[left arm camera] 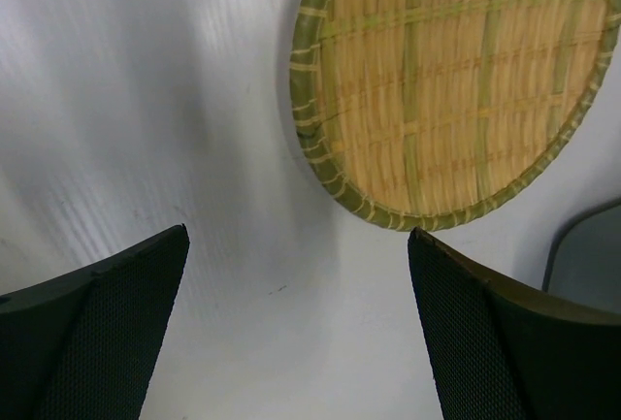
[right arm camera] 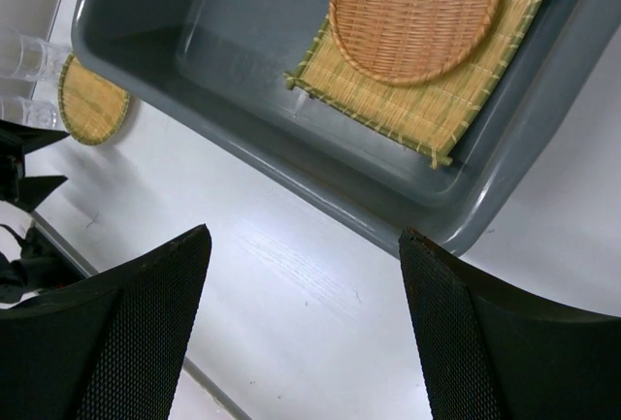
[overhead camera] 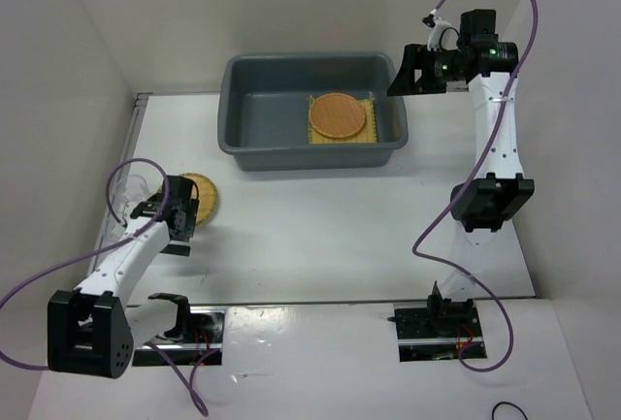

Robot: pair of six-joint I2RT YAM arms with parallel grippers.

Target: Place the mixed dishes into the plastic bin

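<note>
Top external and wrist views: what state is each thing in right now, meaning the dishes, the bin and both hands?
plastic bin: upright on the table, holding two dishes.
square mat: flat on the bin floor.
orange disc: lying on the mat, in the bin.
tan disc: flat on the table, outside the bin.
clear cups: on the table, outside the bin.
left hand: open, empty, close to the tan disc.
right hand: open, empty, near the bin.

Open counter [overhead camera: 340, 236] lies at 6 o'clock of the grey bin [overhead camera: 310, 158], whose left half is free; a woven disc [overhead camera: 206, 195] and clear cups [right arm camera: 21, 55] crowd 8 o'clock.
</note>
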